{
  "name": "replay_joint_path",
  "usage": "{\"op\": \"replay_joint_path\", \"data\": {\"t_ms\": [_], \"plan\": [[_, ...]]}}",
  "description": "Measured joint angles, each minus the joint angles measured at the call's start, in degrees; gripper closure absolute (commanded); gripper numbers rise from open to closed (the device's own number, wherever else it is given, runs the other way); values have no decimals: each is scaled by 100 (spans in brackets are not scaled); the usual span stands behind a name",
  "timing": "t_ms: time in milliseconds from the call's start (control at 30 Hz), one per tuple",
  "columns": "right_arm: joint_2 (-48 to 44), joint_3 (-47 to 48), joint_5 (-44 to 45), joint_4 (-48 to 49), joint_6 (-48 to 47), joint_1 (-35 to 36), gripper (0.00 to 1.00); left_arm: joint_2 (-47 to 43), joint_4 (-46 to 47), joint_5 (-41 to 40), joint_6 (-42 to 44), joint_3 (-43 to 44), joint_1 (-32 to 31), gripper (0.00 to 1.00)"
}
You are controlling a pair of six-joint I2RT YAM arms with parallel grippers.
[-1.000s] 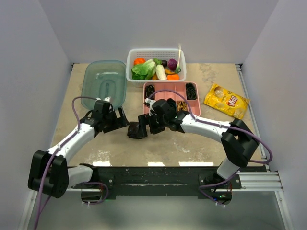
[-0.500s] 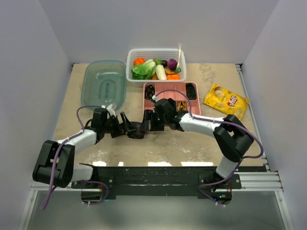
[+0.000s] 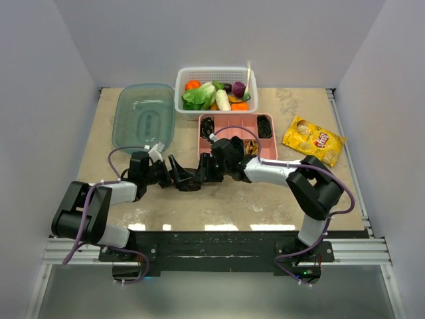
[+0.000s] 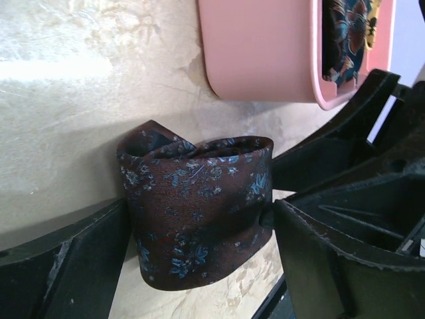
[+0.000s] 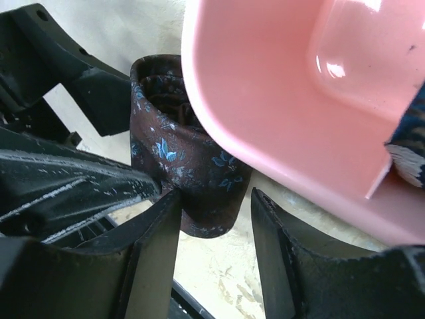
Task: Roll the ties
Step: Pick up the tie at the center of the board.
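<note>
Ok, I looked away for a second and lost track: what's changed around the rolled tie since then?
The left gripper slid right, its arm folding back, and its open fingers now flank the rolled tie. The right gripper edged right and narrowed its jaws around the same roll, whether clamped is unclear. Tie, pink tray, basket and chip bag stayed put.

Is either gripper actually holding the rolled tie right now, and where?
Cannot be told. The rolled tie rests on the table, straddled by the left gripper and the right gripper, both close against its sides; firm grip unclear.
</note>
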Motion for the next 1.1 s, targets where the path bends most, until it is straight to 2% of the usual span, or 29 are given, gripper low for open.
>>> {"op": "replay_joint_path", "data": {"t_ms": [167,467,700,900,1100], "plan": [[33,-31,-17,153,-4,-4,59,55,461,212,-37,-216,7,14],[52,-315,-173,706,-26,-42,67,376,1602,509,-501,-621,57,18],[66,-562,-313,1185,-26,-61,69,713,2787,688,-1071,-1056,76,21],[61,-796,-420,1635,-22,-94,71,793,2970,699,-1182,-1123,81,22],[59,-1152,-590,2326,55,-129,71,793,3051,697,-1270,-1200,83,32]]}}
